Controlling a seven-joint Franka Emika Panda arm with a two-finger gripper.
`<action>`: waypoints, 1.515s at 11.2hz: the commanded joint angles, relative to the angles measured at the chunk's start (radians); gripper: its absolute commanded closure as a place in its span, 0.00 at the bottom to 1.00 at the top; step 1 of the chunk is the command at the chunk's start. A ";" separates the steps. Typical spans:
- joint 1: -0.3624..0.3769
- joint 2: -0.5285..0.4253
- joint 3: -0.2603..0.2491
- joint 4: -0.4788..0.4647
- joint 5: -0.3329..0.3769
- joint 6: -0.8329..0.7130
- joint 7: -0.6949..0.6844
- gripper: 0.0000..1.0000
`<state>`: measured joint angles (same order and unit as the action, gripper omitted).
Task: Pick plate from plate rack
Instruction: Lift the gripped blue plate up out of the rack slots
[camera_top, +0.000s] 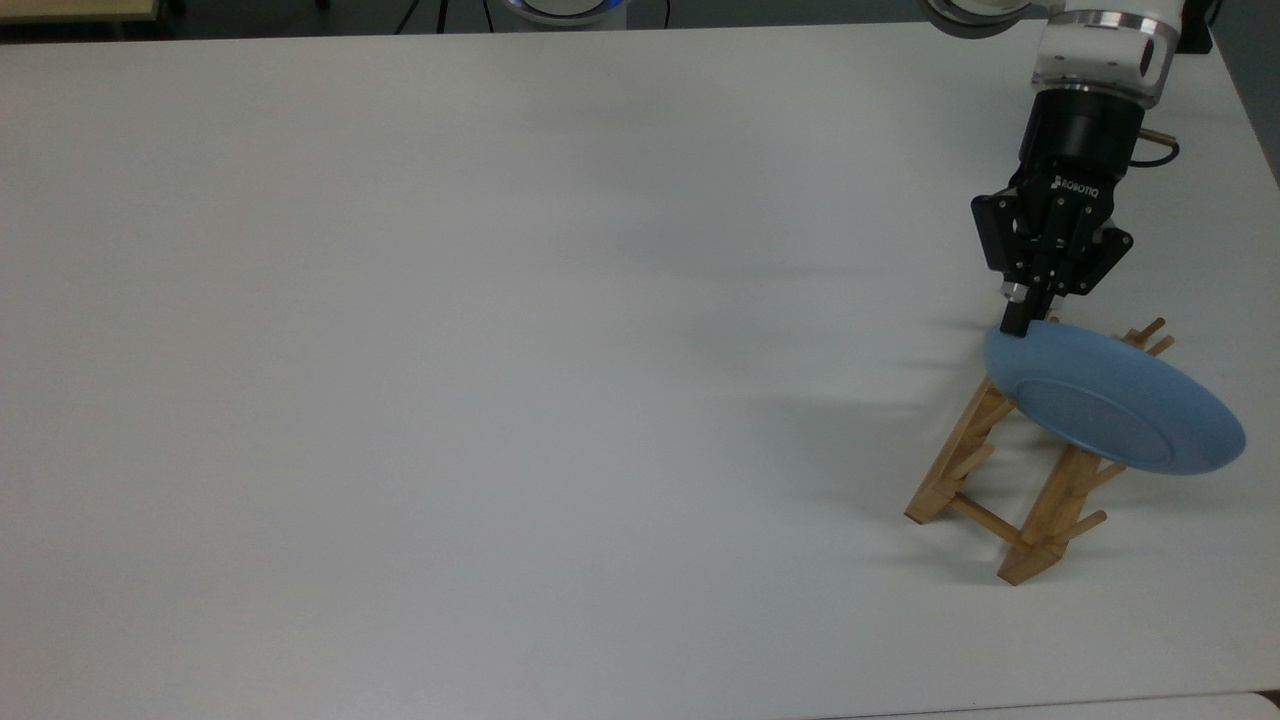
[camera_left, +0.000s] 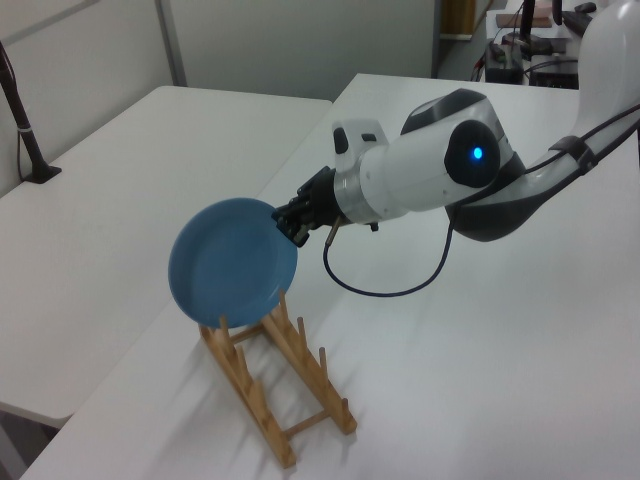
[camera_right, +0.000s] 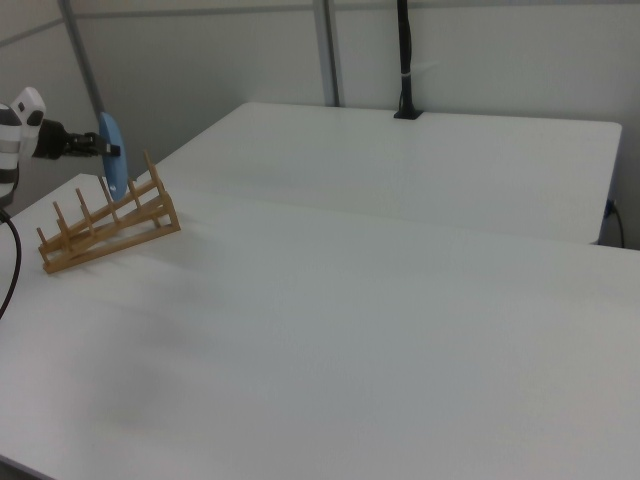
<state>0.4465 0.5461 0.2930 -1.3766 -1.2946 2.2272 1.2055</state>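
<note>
Plate (camera_top: 1120, 410) rim in claw (camera_top: 1018, 325), hiding rack (camera_top: 1000, 490) pegs

- Bright, even overhead light washes the white table (camera_top: 500, 400), with no hard glare.
- Soft grey shadows trail toward the top view's left from the plate rack (camera_top: 1000, 490) and the plate (camera_top: 1120, 410).
- Top view looks slightly soft and grainy.
- Right view turns dimmer, a faint shadow smudging the near tabletop.

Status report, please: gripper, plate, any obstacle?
Gripper shut on plate rim. Plate raised, its lower edge still below the plate rack peg tips. Table around is bare.
</note>
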 joint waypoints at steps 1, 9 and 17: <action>0.001 -0.050 -0.009 -0.015 -0.012 0.011 0.022 1.00; -0.063 -0.207 -0.008 -0.062 0.182 0.002 -0.056 1.00; -0.323 -0.435 -0.020 -0.168 0.878 -0.185 -0.718 1.00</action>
<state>0.2020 0.2151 0.2840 -1.4709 -0.6399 2.1453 0.7438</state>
